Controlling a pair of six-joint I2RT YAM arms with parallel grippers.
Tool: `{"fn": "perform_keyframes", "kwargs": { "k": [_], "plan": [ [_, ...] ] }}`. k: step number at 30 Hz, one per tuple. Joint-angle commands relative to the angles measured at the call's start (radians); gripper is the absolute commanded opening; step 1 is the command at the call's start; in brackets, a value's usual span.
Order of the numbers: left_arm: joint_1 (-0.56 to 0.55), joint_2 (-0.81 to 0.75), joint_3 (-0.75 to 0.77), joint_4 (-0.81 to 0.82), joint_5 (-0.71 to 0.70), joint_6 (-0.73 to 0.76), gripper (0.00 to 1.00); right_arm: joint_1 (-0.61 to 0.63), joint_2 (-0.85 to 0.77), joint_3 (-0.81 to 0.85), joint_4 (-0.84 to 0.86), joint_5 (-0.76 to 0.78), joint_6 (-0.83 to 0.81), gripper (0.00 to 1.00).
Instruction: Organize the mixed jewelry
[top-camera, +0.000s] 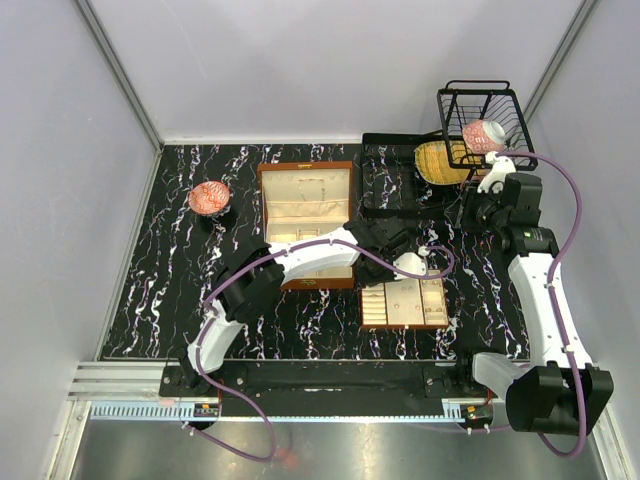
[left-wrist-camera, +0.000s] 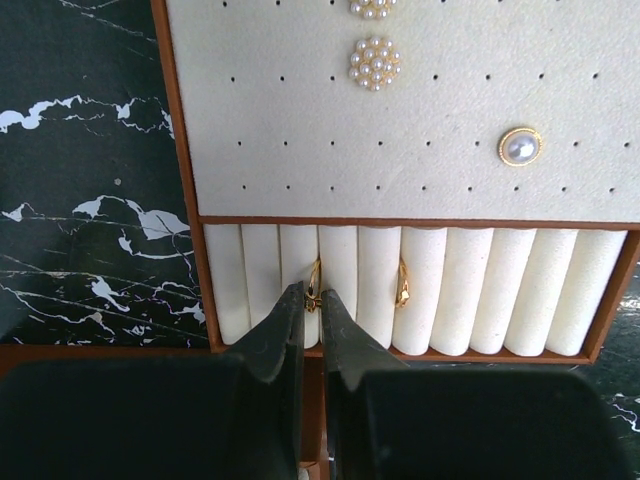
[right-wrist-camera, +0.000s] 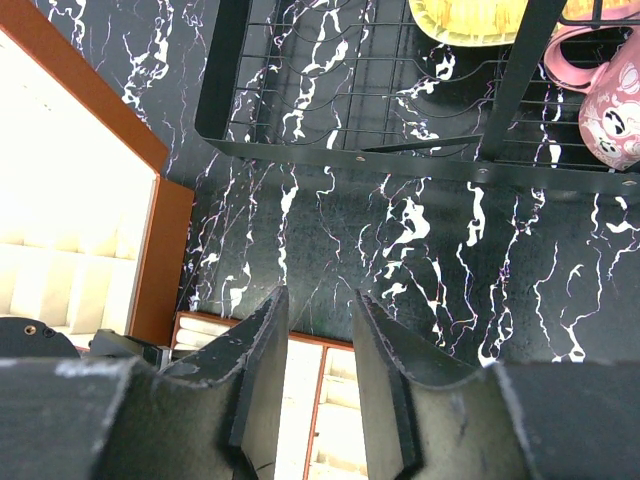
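Note:
A flat cream compartment tray (top-camera: 440, 300) lies in front of the open brown wooden box (top-camera: 305, 200). In the left wrist view the tray (left-wrist-camera: 180, 150) holds pearl earrings (left-wrist-camera: 374, 62) and a gold-rimmed pearl stud (left-wrist-camera: 520, 146) on its pinhole panel. Two small gold rings stand in its roll slots. My left gripper (left-wrist-camera: 312, 300) (top-camera: 395, 270) is shut on the left gold ring (left-wrist-camera: 314, 280), which sits in a slot. The other ring (left-wrist-camera: 403, 283) stands free. My right gripper (right-wrist-camera: 318, 305) (top-camera: 472, 212) is open and empty, held high by the black rack's front right corner. No silvery hoop is in view.
A black wire rack (top-camera: 400, 175) stands at the back, with a yellow woven piece (top-camera: 440, 160) on it. A raised wire basket (top-camera: 480, 115) holds pink and white bowls. A red-patterned bowl (top-camera: 209, 197) sits at back left.

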Motion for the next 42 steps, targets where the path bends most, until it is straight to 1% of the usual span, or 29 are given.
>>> {"fn": "perform_keyframes", "kwargs": {
  "k": [1, 8, 11, 13, 17, 18, 20, 21, 24, 28, 34, 42],
  "plan": [
    [-0.009, 0.011, -0.014, 0.027, -0.026, 0.003, 0.00, -0.008, -0.012, 0.001, 0.036, -0.017, -0.003, 0.38],
    [-0.015, 0.027, -0.024, 0.042, -0.025, -0.005, 0.00, -0.008, -0.009, 0.002, 0.021, -0.025, -0.017, 0.39],
    [-0.015, 0.033, -0.026, 0.043, -0.022, -0.004, 0.00, -0.008, -0.008, 0.009, -0.006, -0.019, -0.026, 0.42],
    [-0.014, 0.036, -0.026, 0.042, -0.020, -0.002, 0.00, -0.008, -0.011, 0.007, -0.026, -0.010, -0.060, 0.43],
    [-0.015, 0.031, -0.024, 0.042, -0.018, -0.001, 0.08, -0.008, -0.029, 0.001, -0.049, 0.007, -0.083, 0.43],
    [-0.015, 0.024, -0.026, 0.042, -0.020, 0.000, 0.16, -0.008, -0.037, -0.001, -0.053, 0.010, -0.084, 0.43],
    [-0.015, 0.014, -0.026, 0.041, -0.026, 0.000, 0.21, -0.008, -0.040, 0.002, -0.060, 0.015, -0.089, 0.43],
    [-0.015, 0.004, -0.026, 0.038, -0.032, 0.001, 0.25, -0.008, -0.045, 0.002, -0.063, 0.016, -0.091, 0.44],
    [-0.015, -0.016, -0.024, 0.032, -0.044, 0.006, 0.33, -0.008, -0.046, 0.007, -0.071, 0.020, -0.094, 0.44],
    [-0.015, -0.036, -0.014, 0.010, -0.058, 0.010, 0.39, -0.008, -0.051, 0.016, -0.082, 0.021, -0.095, 0.44],
    [-0.015, -0.087, 0.003, -0.020, -0.089, 0.027, 0.43, -0.008, -0.055, 0.032, -0.094, 0.026, -0.097, 0.44],
    [-0.012, -0.174, 0.019, -0.056, -0.086, 0.019, 0.46, -0.008, -0.040, 0.047, -0.118, 0.027, -0.121, 0.44]
  ]
}}
